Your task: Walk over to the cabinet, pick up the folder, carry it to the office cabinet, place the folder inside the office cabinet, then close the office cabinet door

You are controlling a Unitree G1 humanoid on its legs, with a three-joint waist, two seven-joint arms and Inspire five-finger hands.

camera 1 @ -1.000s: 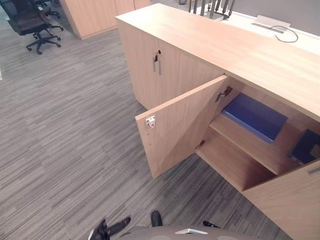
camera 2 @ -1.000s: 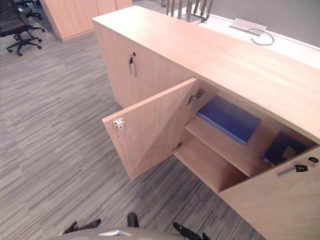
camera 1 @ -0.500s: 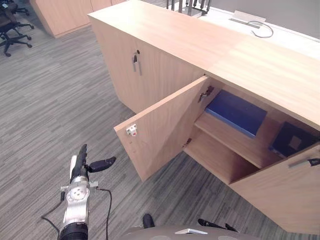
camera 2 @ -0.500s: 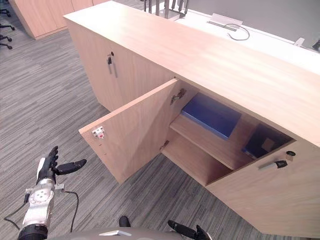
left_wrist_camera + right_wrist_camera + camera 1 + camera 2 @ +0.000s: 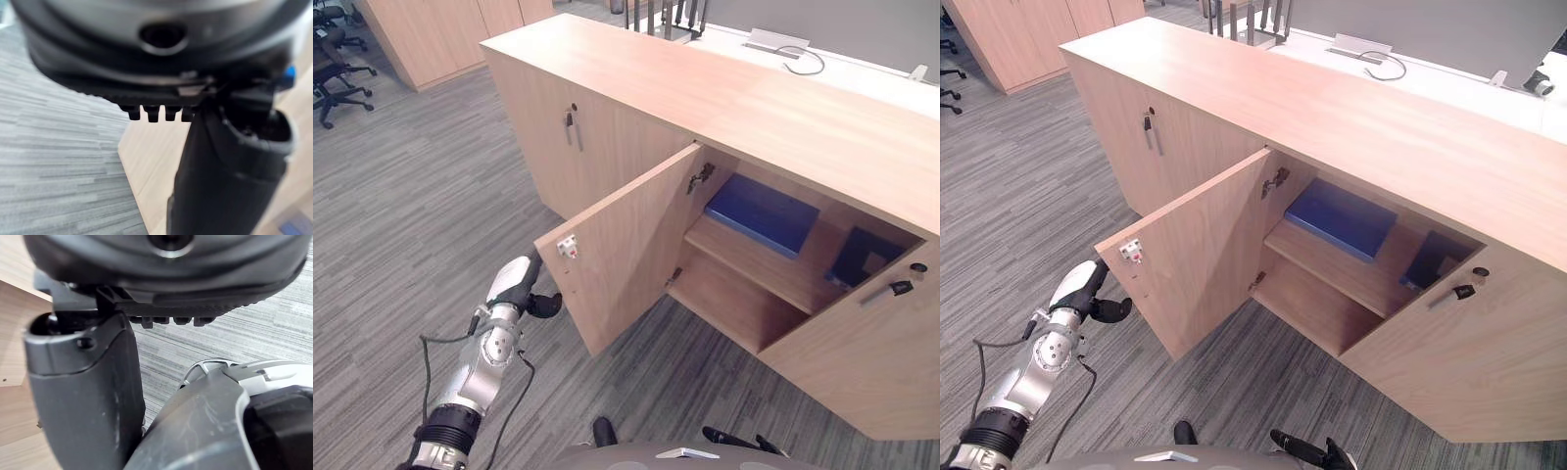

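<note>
On the upper shelf inside the office cabinet [image 5: 783, 108], right of frame centre: the blue folder [image 5: 762, 213] lies flat, set back from the shelf edge. Placement therefore reads as done, with only the door closing left (judgement). Further right in the same compartment a darker item [image 5: 862, 257] leans. The left door [image 5: 626, 245] stands wide open and the right door [image 5: 862, 362] is closed. The left hand [image 5: 517, 282], lower left, has fingers extended and thumb apart, holding nothing. It sits just beside the door's free edge, contact not confirmable, probably to push the panel shut. The right hand [image 5: 83, 396] looks relaxed and empty. Writing: none legible. The white catch [image 5: 567, 246] carries a red mark; the pale label on the darker item is too small to read.
</note>
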